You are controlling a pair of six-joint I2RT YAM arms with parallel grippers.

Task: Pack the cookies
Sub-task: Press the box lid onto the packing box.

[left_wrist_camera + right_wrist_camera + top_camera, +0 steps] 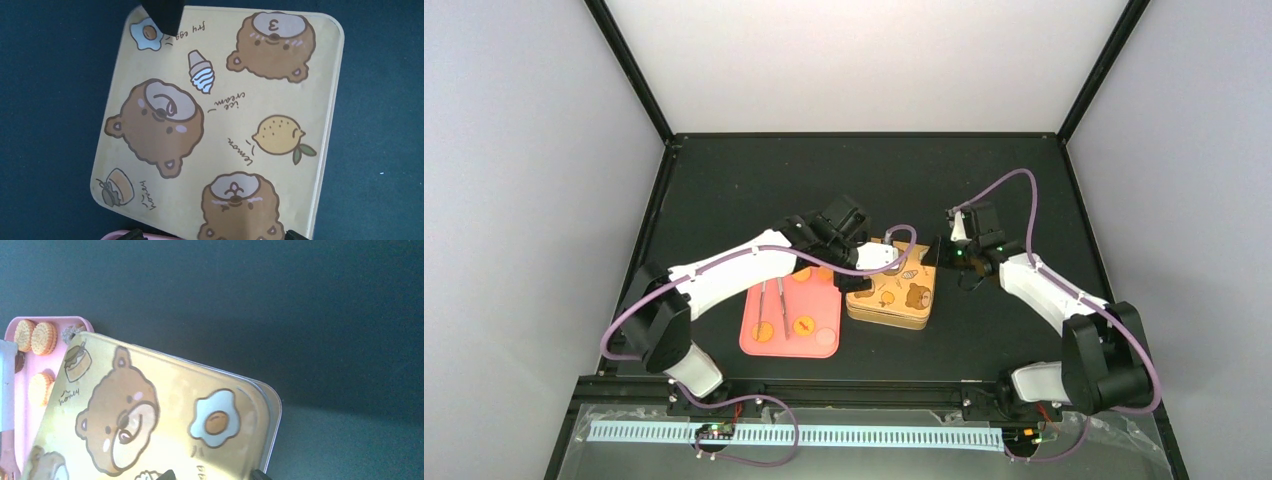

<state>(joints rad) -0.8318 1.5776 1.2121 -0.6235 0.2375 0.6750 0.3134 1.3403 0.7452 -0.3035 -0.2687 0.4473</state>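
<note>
Top external view: lidded cookie tin at frame centre; cookies remain on pink tray to its left, so packing looks incomplete. Left end effector and right end effector at the lid; grip state unclear.

I am seeing pale walls enclosing the black table, with black frame posts slanting across both upper corners of the frame.

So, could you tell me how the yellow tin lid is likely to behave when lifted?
The tin lid looks like thin printed metal, so probably stiff and light. Its glossy face may be slippery, and being broad and flat, it could tilt if gripped at one edge.
</note>
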